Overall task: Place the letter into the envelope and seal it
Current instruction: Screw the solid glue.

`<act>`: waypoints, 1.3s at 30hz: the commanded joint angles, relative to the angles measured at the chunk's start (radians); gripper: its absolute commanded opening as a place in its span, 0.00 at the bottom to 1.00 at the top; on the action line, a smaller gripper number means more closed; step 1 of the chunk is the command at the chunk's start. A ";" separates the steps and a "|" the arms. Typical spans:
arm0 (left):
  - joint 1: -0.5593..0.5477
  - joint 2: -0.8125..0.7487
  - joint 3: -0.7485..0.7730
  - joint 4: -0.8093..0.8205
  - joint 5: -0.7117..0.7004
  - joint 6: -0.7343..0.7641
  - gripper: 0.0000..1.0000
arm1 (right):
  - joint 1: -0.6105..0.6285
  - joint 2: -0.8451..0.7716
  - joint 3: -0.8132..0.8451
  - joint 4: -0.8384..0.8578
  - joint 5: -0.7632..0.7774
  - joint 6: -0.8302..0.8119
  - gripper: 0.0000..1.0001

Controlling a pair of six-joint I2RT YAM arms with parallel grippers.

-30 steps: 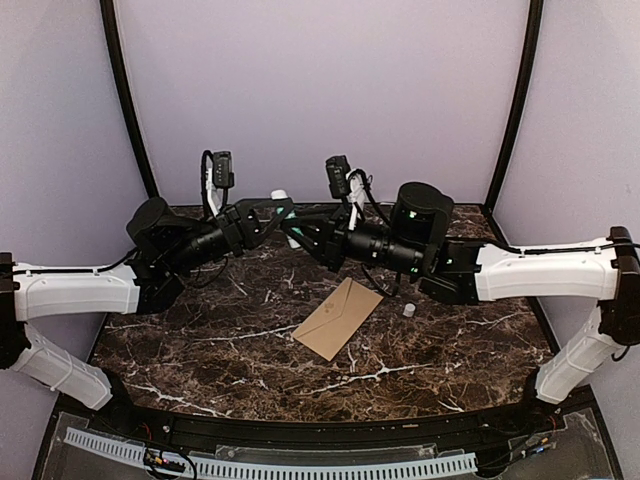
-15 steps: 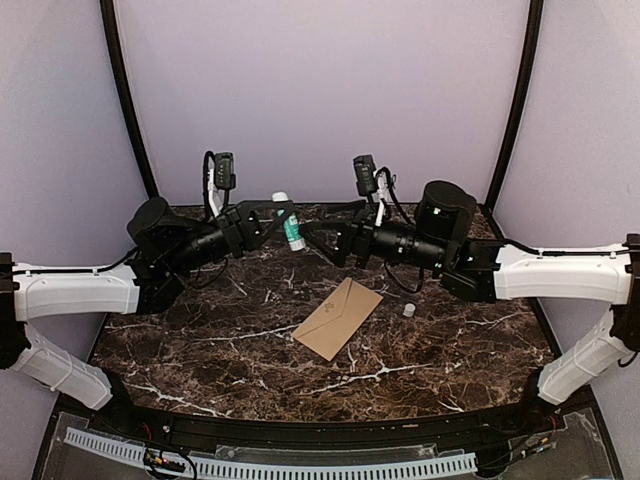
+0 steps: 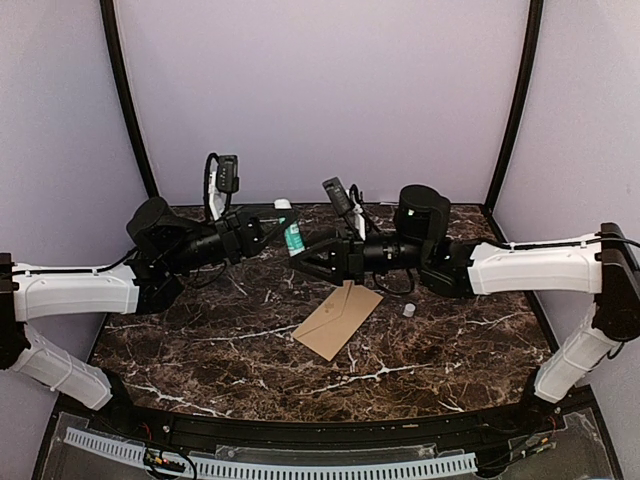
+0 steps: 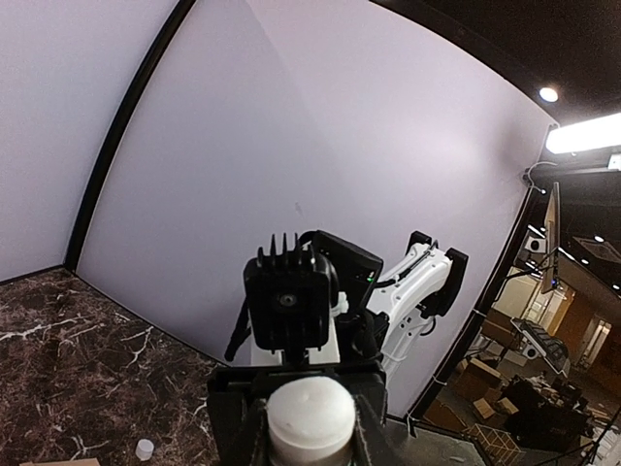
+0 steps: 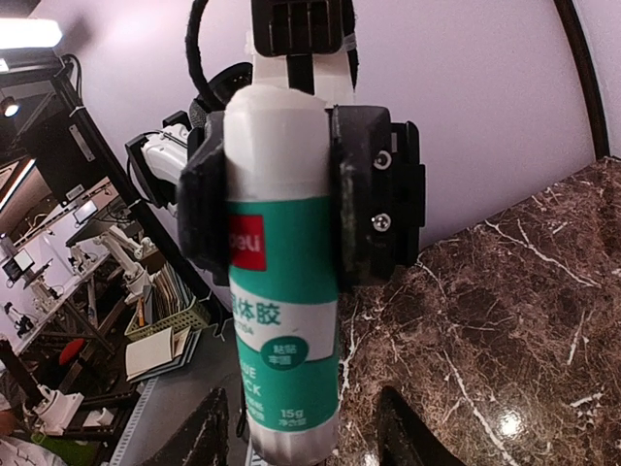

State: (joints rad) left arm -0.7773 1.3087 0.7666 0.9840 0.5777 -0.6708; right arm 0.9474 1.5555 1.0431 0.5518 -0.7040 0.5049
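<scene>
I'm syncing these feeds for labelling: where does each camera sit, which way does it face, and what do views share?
Top external: above and behind the bases, looking down on the table, both arms, the envelope.
Left wrist: on the left arm, facing the right arm's wrist; the left gripper shows, shut on the glue stick.
Right wrist: on the right arm, facing that held stick; the open right gripper's fingertips show at the bottom.
Shared: all three show the glue stick; top and left wrist show the small white cap.
</scene>
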 commanded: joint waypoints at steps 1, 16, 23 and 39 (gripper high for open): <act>0.000 -0.015 0.028 0.063 0.036 -0.012 0.00 | 0.006 0.011 0.021 0.131 -0.062 0.049 0.45; 0.000 -0.044 0.004 0.039 -0.023 0.019 0.00 | 0.015 0.005 0.014 0.067 0.039 0.000 0.00; -0.001 -0.050 0.004 -0.079 -0.113 0.085 0.00 | 0.051 -0.021 0.046 -0.083 0.351 -0.082 0.00; -0.025 -0.045 0.020 -0.308 -0.424 0.208 0.00 | 0.158 0.167 0.290 -0.382 0.990 -0.009 0.00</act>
State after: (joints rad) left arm -0.7723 1.2903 0.7673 0.7345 0.2012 -0.5003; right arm 1.1049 1.6733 1.2633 0.2092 0.0746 0.4267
